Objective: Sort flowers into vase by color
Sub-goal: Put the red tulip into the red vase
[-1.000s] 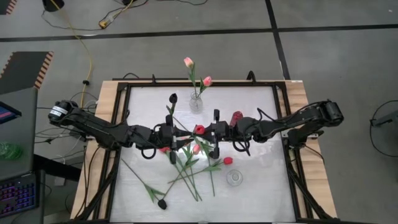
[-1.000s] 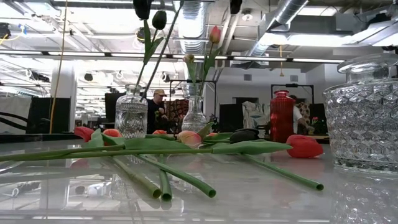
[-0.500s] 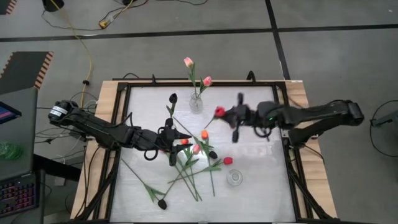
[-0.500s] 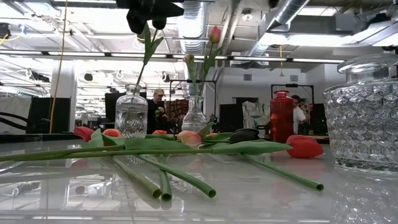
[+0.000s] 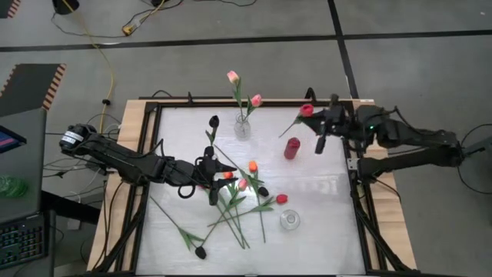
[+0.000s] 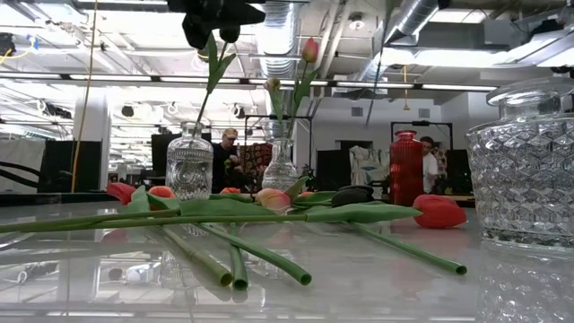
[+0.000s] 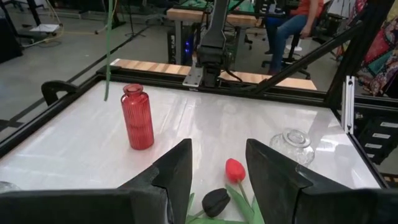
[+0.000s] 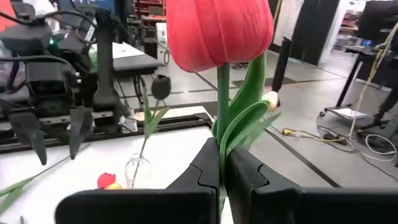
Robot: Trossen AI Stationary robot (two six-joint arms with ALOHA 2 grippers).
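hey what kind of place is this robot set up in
Probably a robotics lab or workshop. The low view shows exposed ceiling ducts and a person among workbenches behind the table; cables trail over the bare floor, and another metal-framed bench stands beyond.

The white desk (image 5: 323, 223) sits in a black frame with pale wooden edges (image 5: 127, 135). On the grey floor beyond its far side a yellow cable (image 5: 108, 58) trails toward the left. At the near left, a keyboard (image 5: 21, 240) lies beside a green bottle (image 5: 9, 186). In the room behind the desk, a person (image 6: 226, 160) sits among cluttered benches, and another person in an orange top (image 7: 297, 18) sits on a chair.
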